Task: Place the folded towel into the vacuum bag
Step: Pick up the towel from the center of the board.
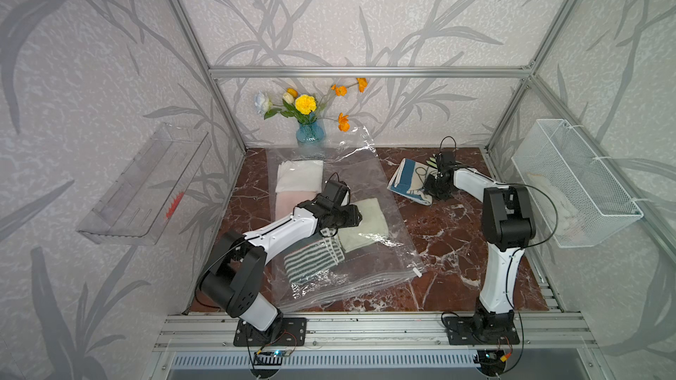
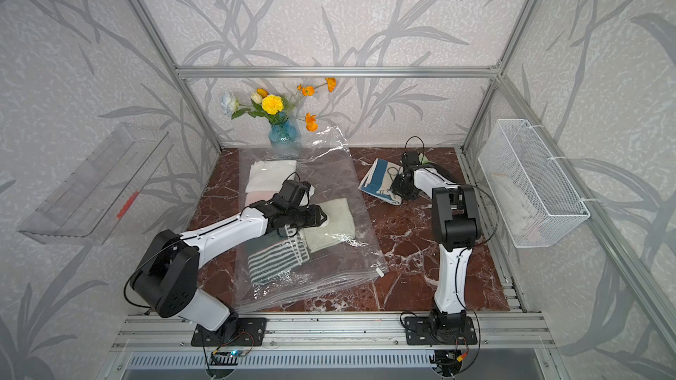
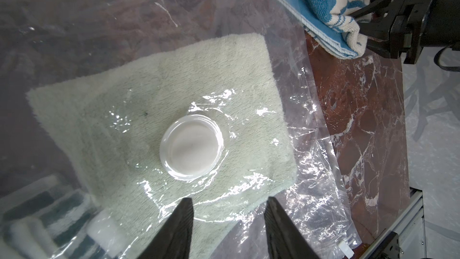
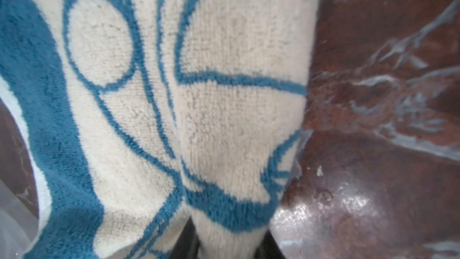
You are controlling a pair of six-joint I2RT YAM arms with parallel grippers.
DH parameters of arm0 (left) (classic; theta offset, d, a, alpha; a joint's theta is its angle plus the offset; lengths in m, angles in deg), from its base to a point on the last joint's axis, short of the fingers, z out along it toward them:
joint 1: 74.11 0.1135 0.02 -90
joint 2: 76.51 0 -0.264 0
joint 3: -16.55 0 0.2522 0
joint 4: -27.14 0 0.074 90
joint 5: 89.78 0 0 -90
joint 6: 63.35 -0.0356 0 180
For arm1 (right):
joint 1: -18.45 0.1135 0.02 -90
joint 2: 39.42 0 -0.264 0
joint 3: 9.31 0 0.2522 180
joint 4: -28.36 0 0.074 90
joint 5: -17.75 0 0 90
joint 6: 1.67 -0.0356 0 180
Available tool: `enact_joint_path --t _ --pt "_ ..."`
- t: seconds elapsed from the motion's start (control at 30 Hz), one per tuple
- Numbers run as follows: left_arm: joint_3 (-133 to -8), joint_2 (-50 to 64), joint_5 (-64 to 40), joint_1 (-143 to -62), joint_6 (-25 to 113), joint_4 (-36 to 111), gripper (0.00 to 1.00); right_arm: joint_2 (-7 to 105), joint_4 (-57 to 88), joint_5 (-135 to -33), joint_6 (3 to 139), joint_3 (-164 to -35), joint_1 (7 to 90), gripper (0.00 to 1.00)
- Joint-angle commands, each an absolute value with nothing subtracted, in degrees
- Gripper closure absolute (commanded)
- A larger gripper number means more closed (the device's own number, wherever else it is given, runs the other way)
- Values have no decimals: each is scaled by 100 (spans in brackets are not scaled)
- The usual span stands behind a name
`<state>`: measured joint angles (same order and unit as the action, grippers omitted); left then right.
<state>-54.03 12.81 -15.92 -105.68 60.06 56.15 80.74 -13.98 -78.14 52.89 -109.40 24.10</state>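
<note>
1 bag (image 1: 365,184), clear: on counter (image 1: 457,243), left of centre, reaching from far edge to near edge.
1 towel (image 1: 408,180), blue-and-cream, folded: near far edge, just right of bag, outside it.
right gripper (image 1: 428,183): clamped on towel's fold.
left gripper (image 3: 229,203): half open, empty, above valve cap (image 3: 191,147).

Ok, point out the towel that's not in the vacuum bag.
The blue-patterned towel in the right gripper, on bare table; the white, green and striped ones lie inside the bag.

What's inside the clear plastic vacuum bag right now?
A folded white towel, pale pink towel, pale green towel and green-and-white striped towel. The left arm hides part of the clear vacuum bag.
</note>
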Motion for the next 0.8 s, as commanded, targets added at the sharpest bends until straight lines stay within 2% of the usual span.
enact_joint_path --t 0.0,0.03,0.1,0.17,0.3,0.37,0.47,0.57,0.67,0.77 --pt "-5368 1047 -1517 -10594 5926 5700 51 8101 -1683 -7705 5429 -10843 2349 60" --pt "-5343 1020 -1486 -10597 5935 5699 52 8015 -1580 -7752 5370 -10681 2325 46" --pt "-5304 989 -1481 -10598 5944 5668 52 7920 -1339 -7866 5291 -10455 2247 34" --pt "-5322 1025 -1507 -10595 5929 5679 52 8073 -1310 -8095 5319 -10570 2159 31" --pt "-5416 1068 -1523 -10593 5890 5759 52 8445 -1135 -8311 5311 -10784 2135 32" --pt "-5425 1025 -1484 -10601 5884 5766 52 8521 -790 -8451 5213 -10622 2135 43" --pt "-5414 952 -1402 -10595 5892 5793 52 8496 -554 -8504 5218 -10516 2153 70" --pt "-5390 888 -1321 -10571 5848 5857 52 8293 -891 -8323 5464 -10778 2174 87" --pt "-5399 840 -1244 -10532 5813 5943 52 7799 -1464 -7804 5903 -11216 2408 99" --pt "-5348 781 -1127 -10476 5884 5912 52 7468 -2231 -7237 6500 -11970 2891 100"
